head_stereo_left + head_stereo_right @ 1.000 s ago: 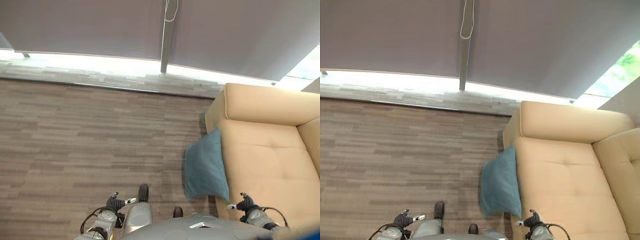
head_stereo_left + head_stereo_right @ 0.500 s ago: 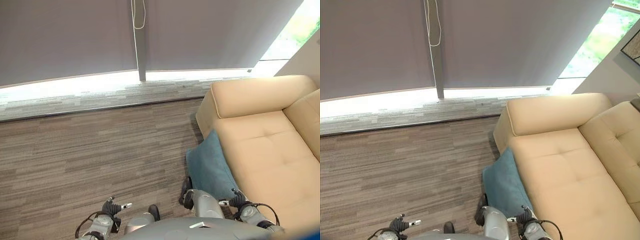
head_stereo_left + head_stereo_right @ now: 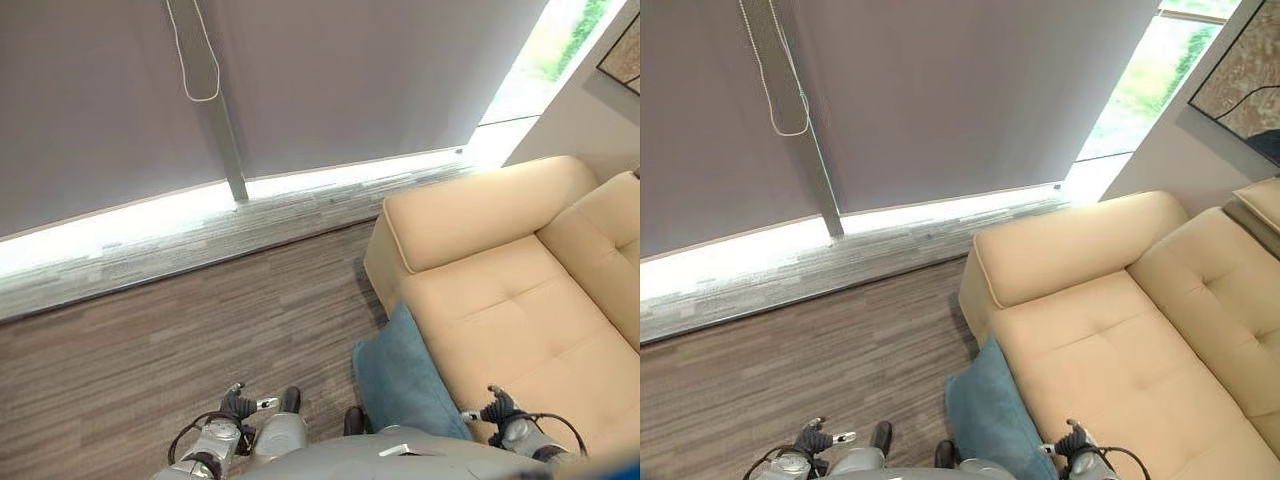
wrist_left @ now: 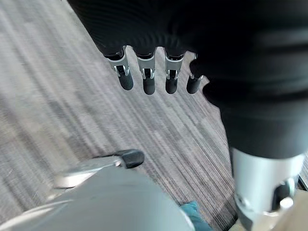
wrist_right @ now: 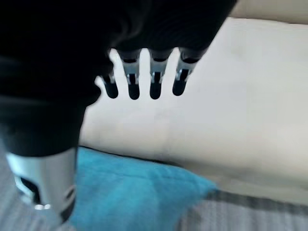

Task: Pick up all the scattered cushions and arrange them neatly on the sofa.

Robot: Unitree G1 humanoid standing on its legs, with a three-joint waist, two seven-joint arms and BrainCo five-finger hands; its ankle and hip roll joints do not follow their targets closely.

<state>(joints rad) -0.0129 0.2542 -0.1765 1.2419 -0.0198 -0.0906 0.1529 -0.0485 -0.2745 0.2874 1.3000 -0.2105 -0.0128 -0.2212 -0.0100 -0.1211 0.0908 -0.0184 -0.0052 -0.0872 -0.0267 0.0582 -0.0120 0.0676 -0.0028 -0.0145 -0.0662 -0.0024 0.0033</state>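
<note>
A teal cushion (image 3: 405, 385) stands on edge on the carpet, leaning against the front of the beige sofa (image 3: 500, 310). The right wrist view has the same cushion (image 5: 130, 192) below the sofa seat (image 5: 231, 96). My left hand (image 3: 235, 405) hangs low over the carpet, left of the cushion. Its fingers (image 4: 147, 79) are straight and hold nothing. My right hand (image 3: 498, 410) hovers over the sofa's front edge, just right of the cushion. Its fingers (image 5: 142, 82) are also straight and empty.
Grey roller blinds (image 3: 940, 100) with a looped pull cord (image 3: 775, 90) cover the window, above a pale ledge (image 3: 200, 235). Striped brown carpet (image 3: 150, 340) spreads to the left. A framed picture (image 3: 1240, 80) hangs on the wall beyond the sofa's armrest (image 3: 1070, 245).
The camera has swung to the right, so more of the sofa and the wall shows. The cushion still leans on the sofa. Both hands stay low and empty.
</note>
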